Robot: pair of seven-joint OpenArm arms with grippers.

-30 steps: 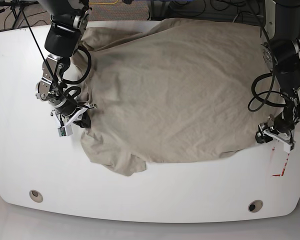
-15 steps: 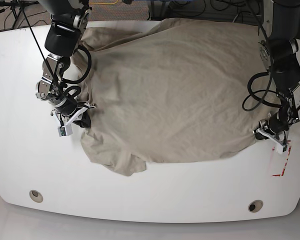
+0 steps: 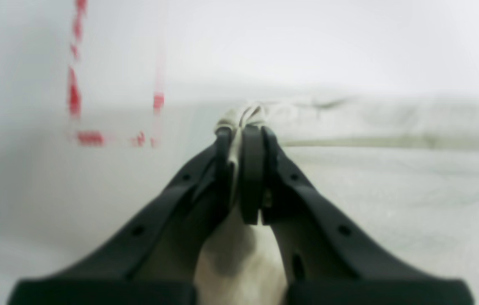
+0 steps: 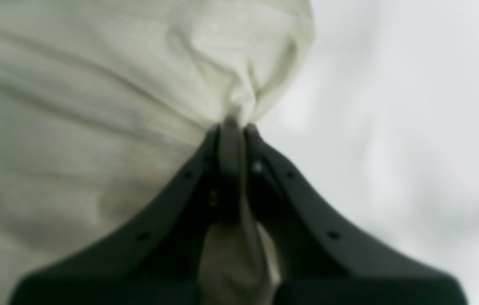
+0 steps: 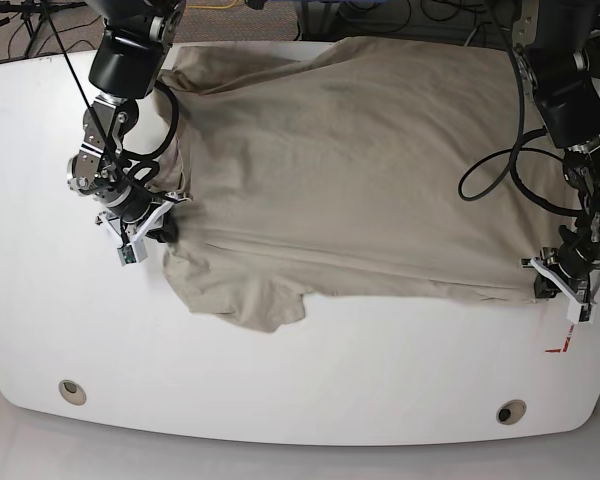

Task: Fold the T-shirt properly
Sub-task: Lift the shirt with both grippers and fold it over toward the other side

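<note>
The beige T-shirt (image 5: 350, 170) lies spread across the white table (image 5: 300, 390), pulled taut between my two grippers, with a sleeve (image 5: 250, 300) hanging toward the front. At the base view's right, my left gripper (image 5: 546, 283) is shut on the shirt's corner. The left wrist view shows cloth (image 3: 243, 114) bunched between the closed left gripper (image 3: 241, 133). At the base view's left, my right gripper (image 5: 166, 214) is shut on the shirt's edge. In the right wrist view, gathered cloth (image 4: 95, 84) runs into the closed right gripper (image 4: 233, 127).
Red corner marks (image 5: 563, 340) sit on the table just in front of my left gripper, also seen as red marks (image 3: 74, 89) in the left wrist view. Two round holes (image 5: 72, 391) (image 5: 511, 411) lie near the front edge. Cables (image 5: 410, 12) run behind the table.
My left gripper closed on the shirt's corner and lifted it. The right gripper shifted slightly back and left. The shirt's front edge is now lifted off the table and more stretched.
</note>
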